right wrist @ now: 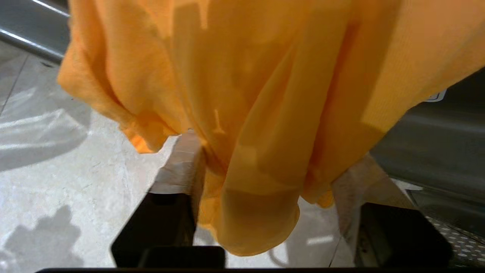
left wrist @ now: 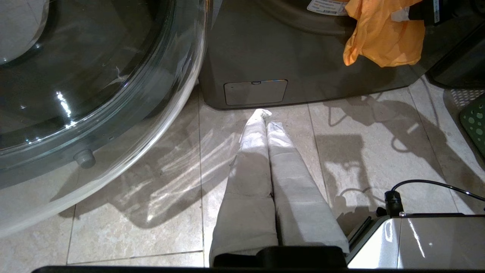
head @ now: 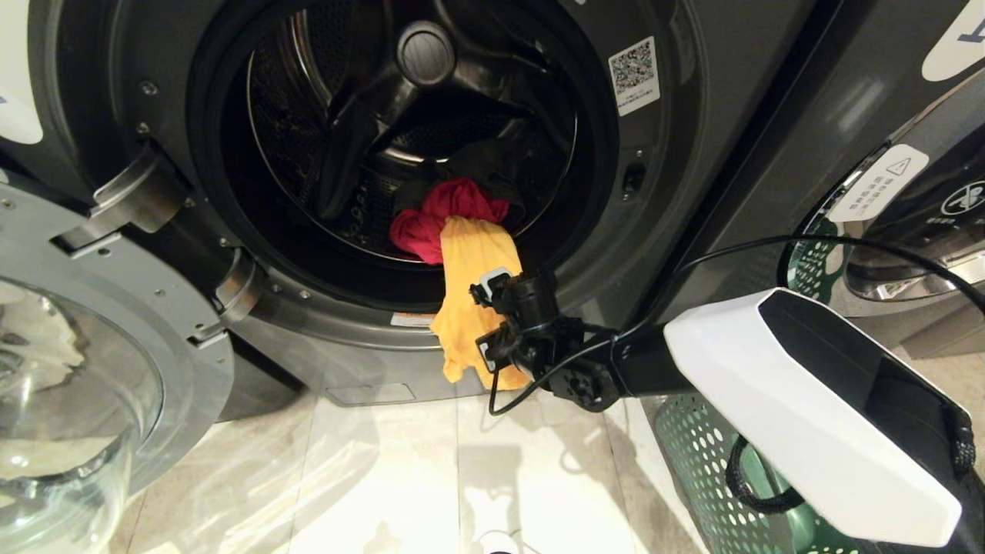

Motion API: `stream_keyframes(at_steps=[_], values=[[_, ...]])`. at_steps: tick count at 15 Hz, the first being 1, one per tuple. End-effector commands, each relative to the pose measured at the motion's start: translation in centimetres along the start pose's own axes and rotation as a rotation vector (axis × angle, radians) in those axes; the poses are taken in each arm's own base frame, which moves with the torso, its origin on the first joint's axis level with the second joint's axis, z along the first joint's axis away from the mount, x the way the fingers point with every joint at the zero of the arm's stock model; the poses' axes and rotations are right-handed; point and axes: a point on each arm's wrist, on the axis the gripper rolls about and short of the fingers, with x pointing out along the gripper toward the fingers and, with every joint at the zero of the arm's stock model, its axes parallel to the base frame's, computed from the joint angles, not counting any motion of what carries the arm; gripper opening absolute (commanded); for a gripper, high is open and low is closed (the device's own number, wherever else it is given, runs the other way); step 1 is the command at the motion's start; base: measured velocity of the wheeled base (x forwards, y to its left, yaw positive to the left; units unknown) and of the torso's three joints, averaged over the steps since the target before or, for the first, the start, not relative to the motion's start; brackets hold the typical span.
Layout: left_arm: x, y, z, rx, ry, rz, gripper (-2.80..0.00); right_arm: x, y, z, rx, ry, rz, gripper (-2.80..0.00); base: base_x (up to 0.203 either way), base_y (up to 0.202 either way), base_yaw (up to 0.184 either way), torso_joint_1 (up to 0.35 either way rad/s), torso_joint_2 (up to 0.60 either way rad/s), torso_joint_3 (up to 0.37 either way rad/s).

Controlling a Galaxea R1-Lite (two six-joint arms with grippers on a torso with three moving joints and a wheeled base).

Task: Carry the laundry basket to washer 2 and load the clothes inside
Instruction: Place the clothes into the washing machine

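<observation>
The right gripper (head: 486,317) reaches in from the right at the lower lip of the washer (head: 692,169) opening. Its fingers (right wrist: 182,170) stand apart on either side of a hanging orange garment (head: 469,292), with the cloth draped between them; a firm pinch cannot be told. The garment trails from the drum (head: 408,131) over the door seal and down the front panel, its hem hanging free above the tiled floor (head: 400,477). Just behind it inside the drum lies a red garment (head: 439,219), touching the orange one.

The washer door (head: 85,338) is swung fully aside to the left, leaving the round opening unblocked. The laundry basket (head: 692,454) stands on the floor at the right, beneath the right arm.

The left gripper (left wrist: 267,113) is pressed shut, empty, pointing toward the washer's base over bare floor.
</observation>
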Motion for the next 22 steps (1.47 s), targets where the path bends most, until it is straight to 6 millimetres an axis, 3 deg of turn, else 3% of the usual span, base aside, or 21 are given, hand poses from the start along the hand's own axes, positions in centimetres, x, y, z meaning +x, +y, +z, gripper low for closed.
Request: stream_keyframes(at_steps=[1, 3, 5, 8, 12, 16, 19, 20, 22], values=[[0.0, 0.0, 0.0, 0.000, 0.002, 0.000, -2.80, 1.3, 0.0, -1.0, 0.000, 0.010, -0.014, -2.80, 0.000, 0.000, 0.000, 0.000, 0.00, 0.000], [0.0, 0.0, 0.0, 0.000, 0.002, 0.001, -2.80, 1.8, -0.5, -1.2, 0.005, 0.013, -0.024, -2.80, 0.000, 0.000, 0.000, 0.000, 0.00, 0.000], [0.0, 0.0, 0.0, 0.000, 0.002, 0.001, -2.80, 1.0, -1.0, 0.1, 0.021, -0.015, -0.029, -2.80, 0.000, 0.000, 0.000, 0.000, 0.00, 0.000], [0.0, 0.0, 0.0, 0.000, 0.002, 0.001, -2.80, -2.5, -2.3, 5.0, 0.064, -0.130, -0.025, -2.80, 0.000, 0.000, 0.000, 0.000, 0.00, 0.000], [0.0, 0.0, 0.0, 0.000, 0.002, 0.001, -2.80, -6.7, -1.8, 12.1, 0.192, -0.403, 0.014, -2.80, 0.000, 0.000, 0.000, 0.000, 0.00, 0.000], [0.0, 0.0, 0.0, 0.000, 0.002, 0.000, -2.80, -6.9, -1.0, 13.2, 0.241, -0.669, 0.008, -2.80, 0.000, 0.000, 0.000, 0.000, 0.00, 0.000], [0.0, 0.0, 0.0, 0.000, 0.002, 0.001, -2.80, -6.0, -0.5, 12.5, 0.206, -0.676, -0.009, -2.80, 0.000, 0.000, 0.000, 0.000, 0.00, 0.000], [0.0, 0.0, 0.0, 0.000, 0.002, 0.001, -2.80, -6.0, -0.5, 12.5, 0.212, -0.688, -0.012, 0.00, 0.000, 0.000, 0.000, 0.000, 0.00, 0.000], [0.0, 0.0, 0.0, -0.001, 0.002, -0.001, -2.80, -6.2, -0.4, 12.7, 0.202, -0.717, -0.018, 0.00, 0.000, 0.000, 0.000, 0.000, 0.00, 0.000]])
